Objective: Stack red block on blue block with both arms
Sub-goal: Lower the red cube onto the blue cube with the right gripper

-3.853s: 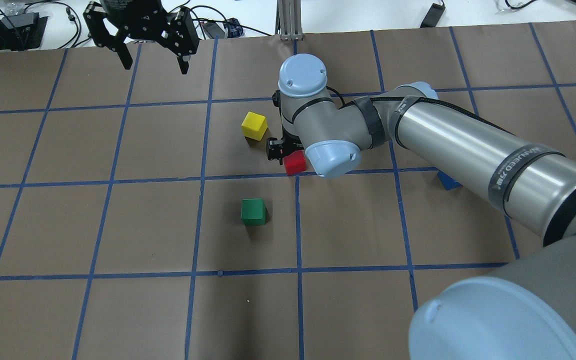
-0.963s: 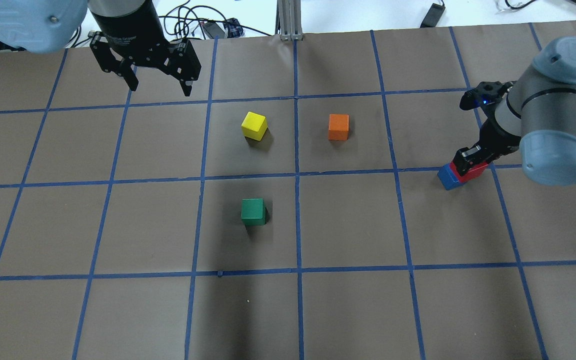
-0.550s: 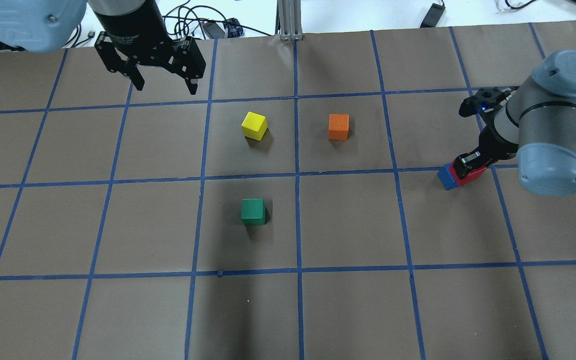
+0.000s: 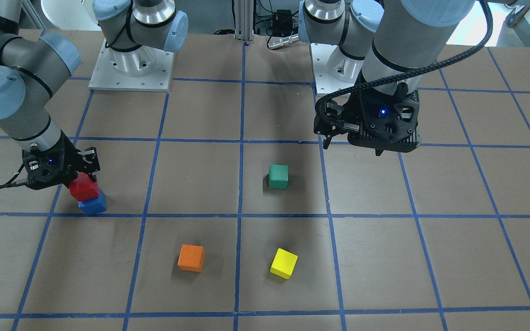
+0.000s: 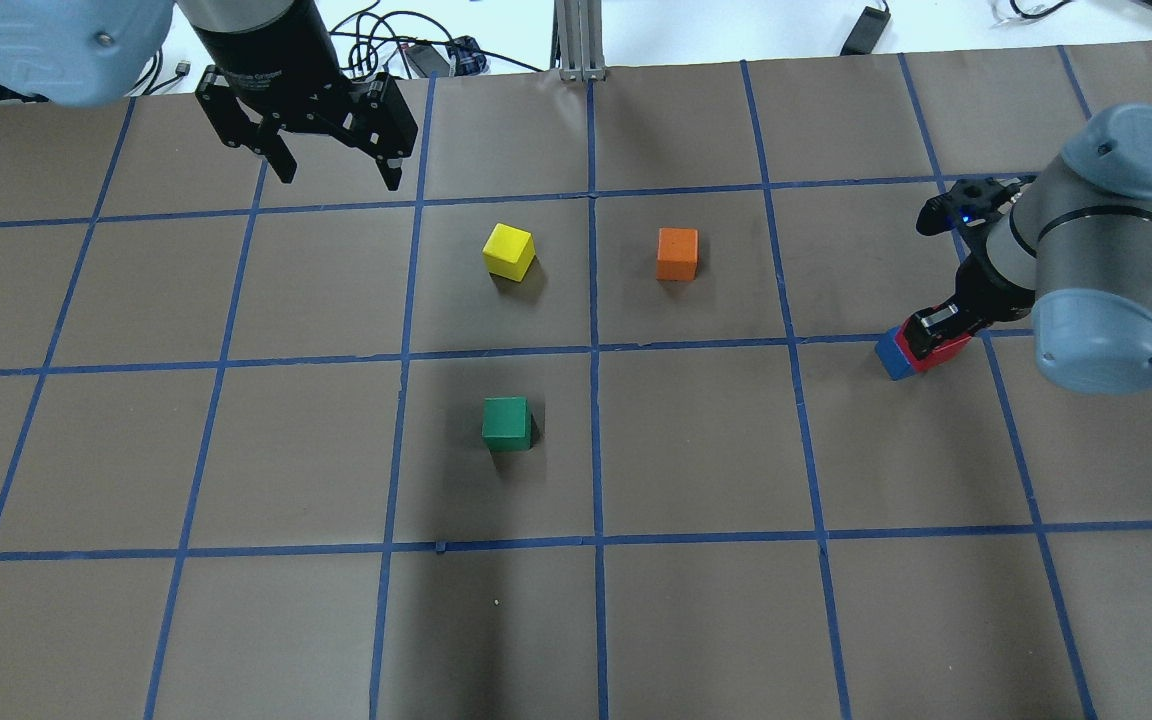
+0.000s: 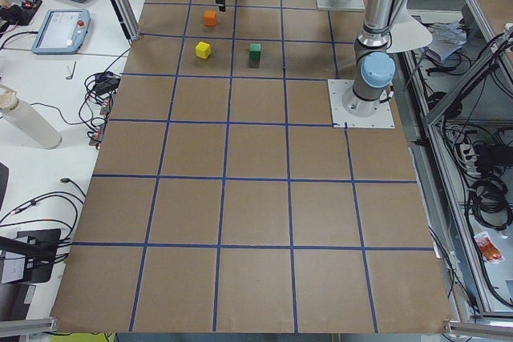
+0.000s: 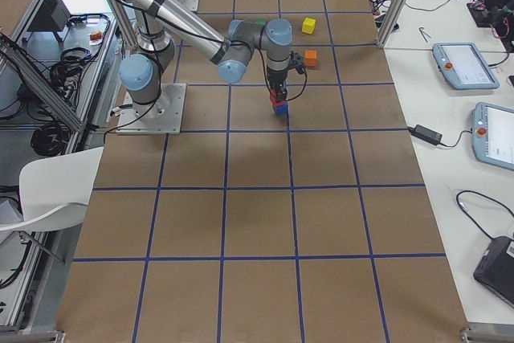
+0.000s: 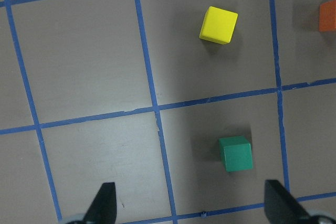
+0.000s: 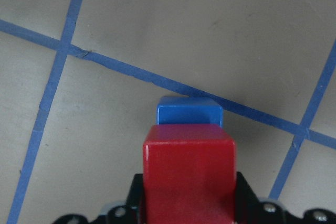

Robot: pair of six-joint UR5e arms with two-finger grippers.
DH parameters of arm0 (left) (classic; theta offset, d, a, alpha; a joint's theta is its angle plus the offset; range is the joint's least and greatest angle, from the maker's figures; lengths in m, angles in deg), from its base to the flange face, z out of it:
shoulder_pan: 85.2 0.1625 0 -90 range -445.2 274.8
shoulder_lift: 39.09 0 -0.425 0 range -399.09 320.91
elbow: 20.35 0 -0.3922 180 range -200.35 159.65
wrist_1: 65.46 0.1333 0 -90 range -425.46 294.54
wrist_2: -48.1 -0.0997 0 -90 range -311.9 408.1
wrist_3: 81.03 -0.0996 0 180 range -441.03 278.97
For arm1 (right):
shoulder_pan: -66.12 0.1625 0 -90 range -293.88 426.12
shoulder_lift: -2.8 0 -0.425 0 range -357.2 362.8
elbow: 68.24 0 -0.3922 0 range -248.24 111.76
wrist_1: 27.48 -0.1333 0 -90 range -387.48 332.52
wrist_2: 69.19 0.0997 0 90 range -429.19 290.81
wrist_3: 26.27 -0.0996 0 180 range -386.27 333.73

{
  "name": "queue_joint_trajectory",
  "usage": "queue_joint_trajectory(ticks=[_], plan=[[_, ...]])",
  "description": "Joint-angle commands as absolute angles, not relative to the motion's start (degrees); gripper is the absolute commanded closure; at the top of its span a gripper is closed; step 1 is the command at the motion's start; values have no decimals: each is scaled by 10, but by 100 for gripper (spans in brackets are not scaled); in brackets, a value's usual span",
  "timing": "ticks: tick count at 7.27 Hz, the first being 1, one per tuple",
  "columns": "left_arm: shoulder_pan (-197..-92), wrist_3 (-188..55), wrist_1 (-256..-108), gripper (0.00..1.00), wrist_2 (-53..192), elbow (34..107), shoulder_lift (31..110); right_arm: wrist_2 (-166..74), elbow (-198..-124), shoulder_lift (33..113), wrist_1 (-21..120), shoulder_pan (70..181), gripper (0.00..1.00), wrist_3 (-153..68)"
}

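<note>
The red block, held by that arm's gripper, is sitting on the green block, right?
Not quite. The red block, held in the right gripper, is just above the blue block, not the green block, which stands alone elsewhere. The front-facing view shows it.

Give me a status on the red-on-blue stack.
Not done yet: the red block is still held just above the blue block, slightly offset. In hand: the right gripper is shut on the red block, so nothing has been released yet. Left to do: set the red block down on the blue one, open those jaws and lift the arm clear without nudging the stack. The left gripper hangs open and empty, far from both blocks.
</note>
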State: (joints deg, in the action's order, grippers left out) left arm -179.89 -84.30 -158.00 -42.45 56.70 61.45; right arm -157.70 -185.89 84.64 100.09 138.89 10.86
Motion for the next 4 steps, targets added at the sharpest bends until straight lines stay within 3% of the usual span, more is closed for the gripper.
queue_joint_trajectory(ticks=[1,3,4], plan=[[-1799,-844,-1586,0,-430,568,608,-1576,-1855,833,1008,1389,94,107],[-1788,-844,-1580,0,-424,566,608,-1576,-1856,829,1022,1389,93,104],[-1787,-845,-1579,0,-425,565,608,-1576,-1856,829,1022,1389,52,103]])
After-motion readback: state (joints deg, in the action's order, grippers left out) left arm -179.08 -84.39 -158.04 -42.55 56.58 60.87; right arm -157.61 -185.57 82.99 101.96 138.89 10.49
